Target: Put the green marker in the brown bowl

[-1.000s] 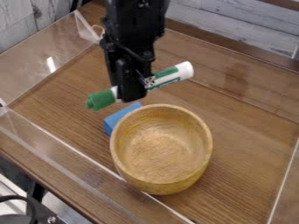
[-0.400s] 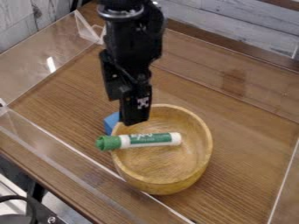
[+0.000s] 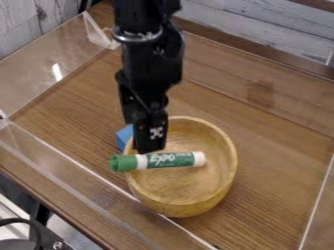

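Black fingers (image 3: 147, 123) spread wide, empty, green marker (image 3: 158, 160) in brown bowl (image 3: 209, 191)

The green marker (image 3: 156, 160) lies across the brown bowl (image 3: 196, 190), just below the gripper (image 3: 147, 125), whose jaws stand apart, empty. A blue block (image 3: 123, 136) sits behind-left.
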Robot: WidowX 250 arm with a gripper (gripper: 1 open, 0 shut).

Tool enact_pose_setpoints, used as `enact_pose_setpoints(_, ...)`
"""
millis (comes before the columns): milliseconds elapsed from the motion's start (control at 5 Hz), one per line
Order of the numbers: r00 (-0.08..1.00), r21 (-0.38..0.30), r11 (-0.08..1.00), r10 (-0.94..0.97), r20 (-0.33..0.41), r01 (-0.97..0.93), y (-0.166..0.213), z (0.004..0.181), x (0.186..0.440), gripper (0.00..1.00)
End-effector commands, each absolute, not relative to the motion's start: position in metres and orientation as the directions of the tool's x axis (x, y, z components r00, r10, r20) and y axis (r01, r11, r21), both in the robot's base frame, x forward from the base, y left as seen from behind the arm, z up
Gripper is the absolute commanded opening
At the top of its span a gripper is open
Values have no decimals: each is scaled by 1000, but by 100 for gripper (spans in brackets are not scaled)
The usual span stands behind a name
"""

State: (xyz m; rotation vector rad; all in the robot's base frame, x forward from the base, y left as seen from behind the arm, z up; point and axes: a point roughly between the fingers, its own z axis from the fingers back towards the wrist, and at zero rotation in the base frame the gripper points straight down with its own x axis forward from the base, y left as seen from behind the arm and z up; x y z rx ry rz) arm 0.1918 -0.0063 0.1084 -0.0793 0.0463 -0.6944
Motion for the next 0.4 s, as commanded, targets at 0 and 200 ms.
enact_pose_setpoints(0, 754, -60, 752, -657, 11, 656, -6, 104, 198, 100)
enact_pose_setpoints(200, 748, -59, 747, -663, 13, 663, -7, 93, 199, 100)
